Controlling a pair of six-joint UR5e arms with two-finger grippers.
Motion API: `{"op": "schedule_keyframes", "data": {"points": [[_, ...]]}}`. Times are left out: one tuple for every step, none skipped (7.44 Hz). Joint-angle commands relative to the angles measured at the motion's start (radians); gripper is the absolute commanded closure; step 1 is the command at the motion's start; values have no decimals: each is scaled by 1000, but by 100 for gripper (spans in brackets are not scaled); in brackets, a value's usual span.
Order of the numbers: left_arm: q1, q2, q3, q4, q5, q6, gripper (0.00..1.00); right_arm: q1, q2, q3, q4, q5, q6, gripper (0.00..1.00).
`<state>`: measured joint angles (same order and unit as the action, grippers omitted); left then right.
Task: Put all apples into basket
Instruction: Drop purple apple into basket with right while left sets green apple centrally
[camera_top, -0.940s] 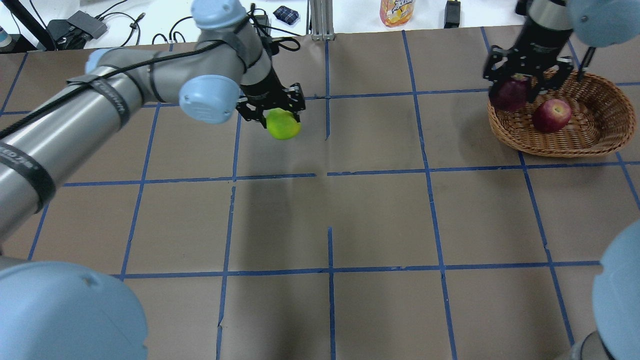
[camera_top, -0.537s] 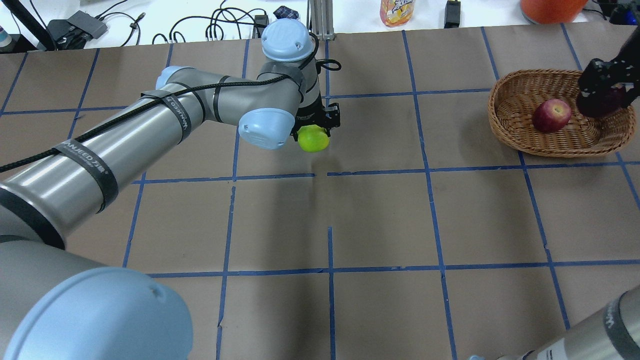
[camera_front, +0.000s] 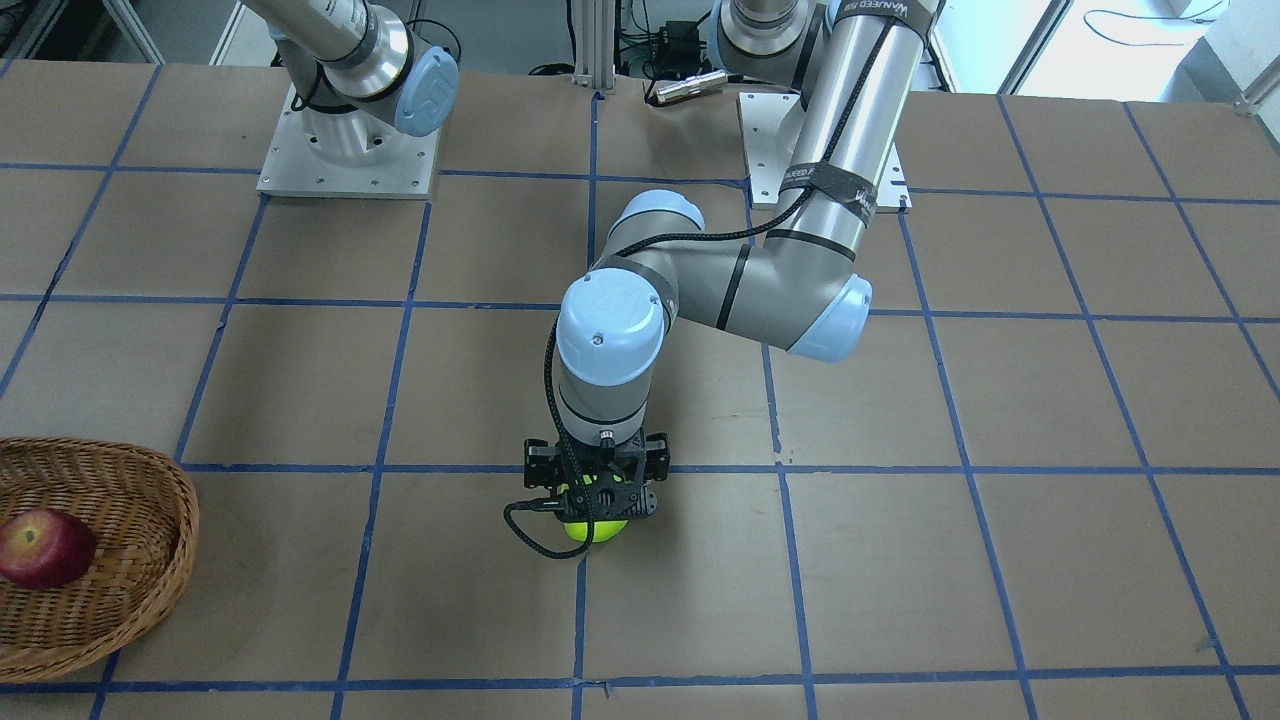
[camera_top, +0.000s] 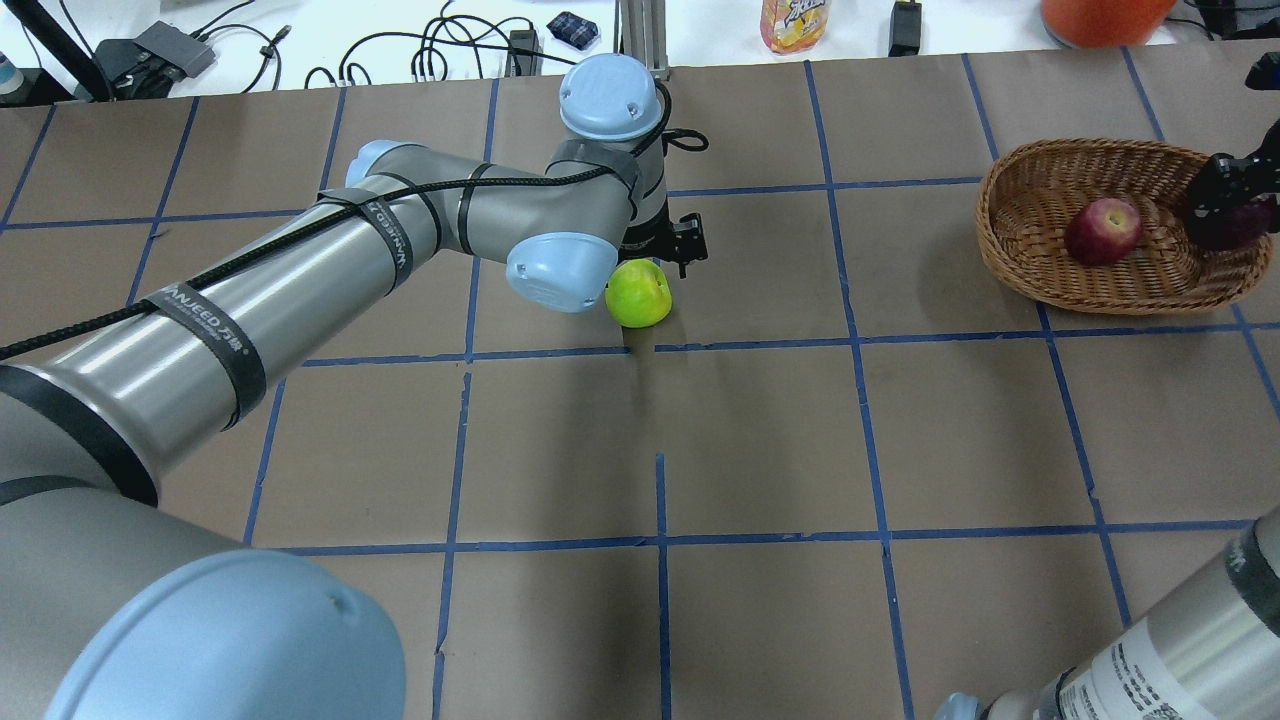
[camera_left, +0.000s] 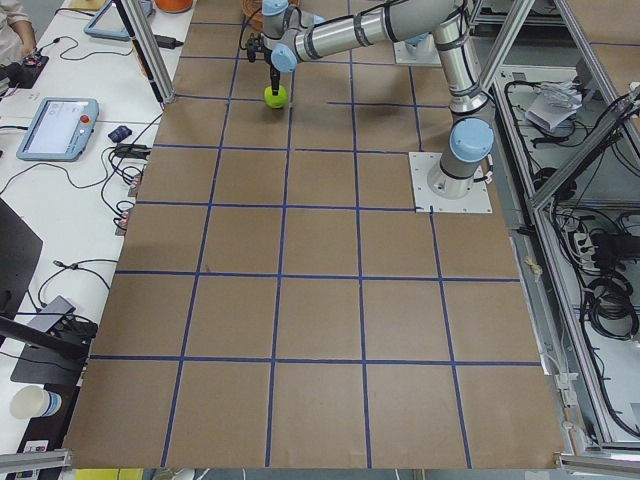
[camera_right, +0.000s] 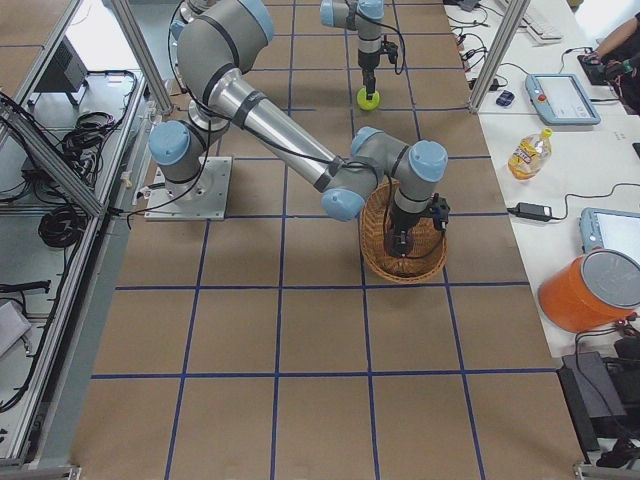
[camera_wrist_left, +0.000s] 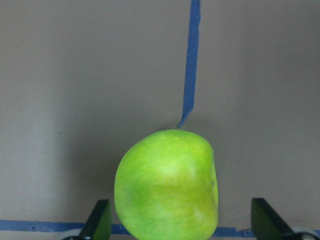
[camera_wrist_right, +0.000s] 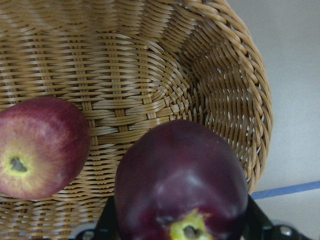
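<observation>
The green apple (camera_top: 638, 293) far from the basket (camera_top: 1030, 270)
The left gripper (camera_front: 597, 500) is spread around it (on the table); right gripper (camera_top: 1228, 205) pinches purple apple (camera_wrist_right: 182, 175) over the basket, beside red apple (camera_top: 1103, 230).

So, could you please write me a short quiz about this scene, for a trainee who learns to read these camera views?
1. True or false: the yellow-green apple is outside the wicker basket.
2. Which colour is the apple held in the right end effector? A: red. B: dark maroon. C: yellow-green.
3. How many apples lie loose on the basket floor, with no end effector around them?

Key
1. True.
2. B, the dark maroon apple, held above the basket.
3. One, the red apple.
</observation>
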<state>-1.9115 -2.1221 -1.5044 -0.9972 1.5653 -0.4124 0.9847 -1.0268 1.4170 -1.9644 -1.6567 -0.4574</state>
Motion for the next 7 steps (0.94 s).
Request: {"op": "schedule_keyframes", "data": {"points": [[78, 107, 35, -172, 6, 117, 0, 5, 13, 2, -7, 3, 13, 100], [170, 157, 83, -307, 3, 258, 0, 6, 30, 0, -7, 5, 11, 100], [225, 193, 111, -405, -1, 347, 0, 8, 46, -1, -22, 12, 13, 100], [245, 247, 115, -472, -2, 375, 0, 8, 62, 0, -80, 40, 11, 100], [288, 311, 116, -501, -2, 407, 0, 8, 70, 0, -86, 44, 11, 98], [345, 370, 116, -559, -5, 462, 0, 8, 86, -1, -90, 44, 11, 56], [385, 407, 115, -645, -7, 572, 0, 8, 87, -1, -94, 46, 13, 50]]}}
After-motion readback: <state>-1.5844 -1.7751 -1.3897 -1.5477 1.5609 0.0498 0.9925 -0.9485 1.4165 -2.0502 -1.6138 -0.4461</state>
